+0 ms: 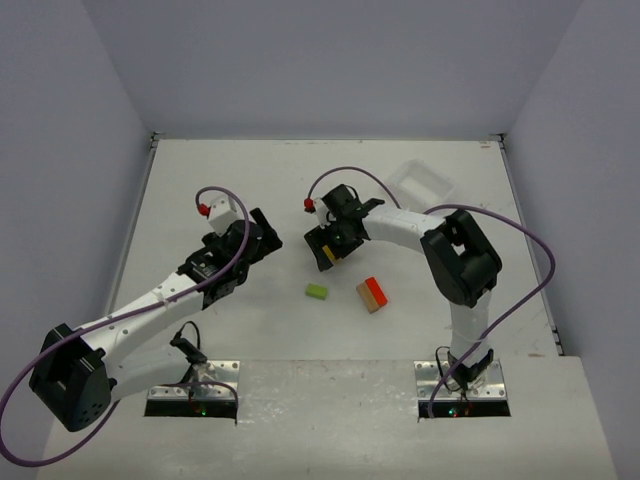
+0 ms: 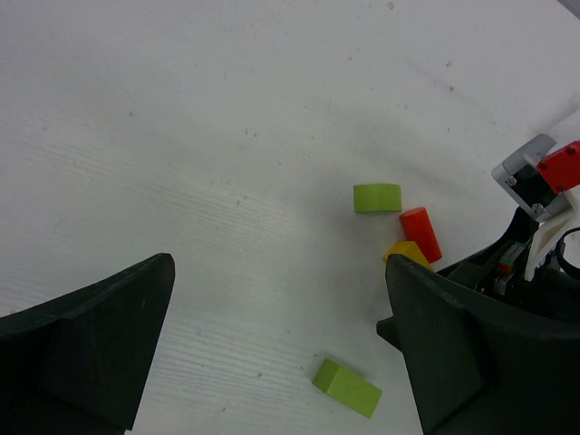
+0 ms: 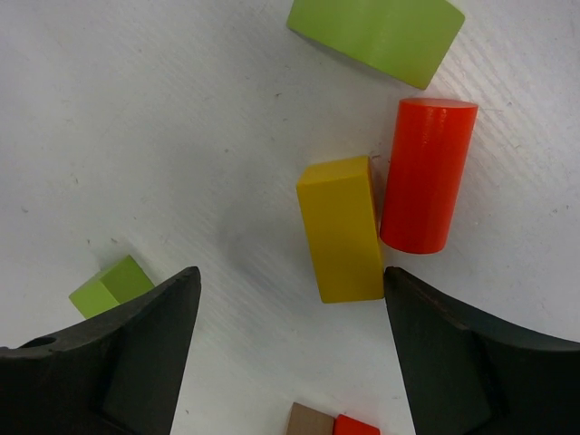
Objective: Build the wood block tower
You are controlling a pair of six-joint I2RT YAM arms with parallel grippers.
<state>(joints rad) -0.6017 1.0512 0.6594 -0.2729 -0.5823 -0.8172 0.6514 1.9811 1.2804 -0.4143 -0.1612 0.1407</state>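
My right gripper (image 3: 290, 276) is open, low over the table. A yellow block (image 3: 343, 228) lies flat just ahead of its jaws, close to the right finger and not gripped. A red cylinder (image 3: 426, 174) lies against the yellow block's far side, and a larger green block (image 3: 376, 32) sits beyond them. A small green block (image 1: 316, 291) lies alone near the middle. A red block and a tan block (image 1: 372, 294) sit together to its right. My left gripper (image 2: 279, 263) is open and holds nothing, hovering left of the blocks (image 1: 262, 240).
A white tray (image 1: 425, 185) stands at the back right, behind the right arm. The right gripper (image 1: 328, 245) and left gripper are close together at mid-table. White walls border the table on three sides.
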